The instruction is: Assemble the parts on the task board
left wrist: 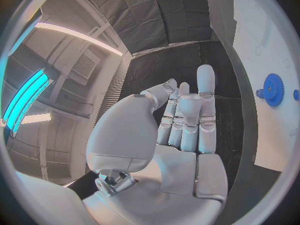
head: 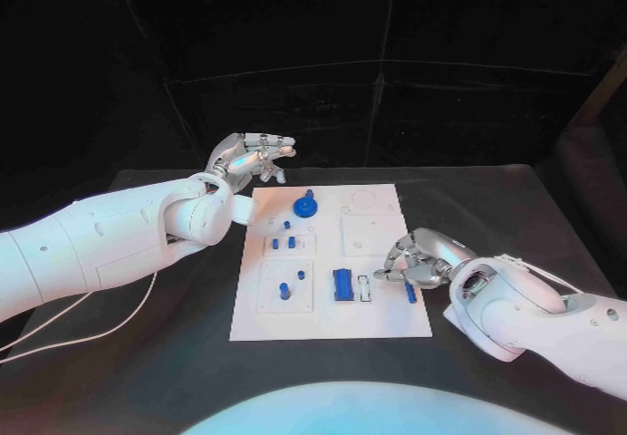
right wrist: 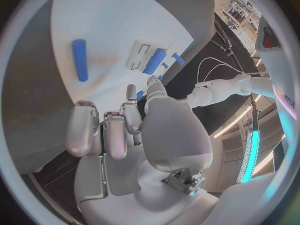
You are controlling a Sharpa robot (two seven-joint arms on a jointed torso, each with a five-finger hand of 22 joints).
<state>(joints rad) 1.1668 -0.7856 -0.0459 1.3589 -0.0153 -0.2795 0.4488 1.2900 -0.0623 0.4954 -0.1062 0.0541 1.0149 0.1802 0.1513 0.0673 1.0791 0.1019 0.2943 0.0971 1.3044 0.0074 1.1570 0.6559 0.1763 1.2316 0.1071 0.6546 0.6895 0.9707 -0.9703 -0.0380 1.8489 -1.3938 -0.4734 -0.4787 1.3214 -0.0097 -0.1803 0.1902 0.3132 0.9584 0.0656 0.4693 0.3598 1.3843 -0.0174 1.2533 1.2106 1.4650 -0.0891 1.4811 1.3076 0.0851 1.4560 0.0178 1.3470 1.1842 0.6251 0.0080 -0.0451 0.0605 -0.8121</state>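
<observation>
The white task board (head: pixel 379 317) lies in the middle of the black table. A blue gear (head: pixel 306 207) stands near its far edge, several small blue pegs (head: pixel 284 290) sit in its left part, and a blue block (head: pixel 342 285) lies nearer the front. A blue cylinder (head: pixel 410 292) lies loose at the board's right edge. My right hand (head: pixel 416 256) hovers just beyond this cylinder (right wrist: pixel 79 59), fingers curled in on nothing. My left hand (head: pixel 255 154) is raised past the board's far left corner, with its fingers (left wrist: pixel 187 120) stretched out and nothing in them. The gear (left wrist: pixel 272 89) lies off to its side.
A white cable (head: pixel 91 331) trails from my left arm over the table's left side. Dark curtain walls close the back. Bare black table surrounds the board (right wrist: pixel 112 20) on all sides.
</observation>
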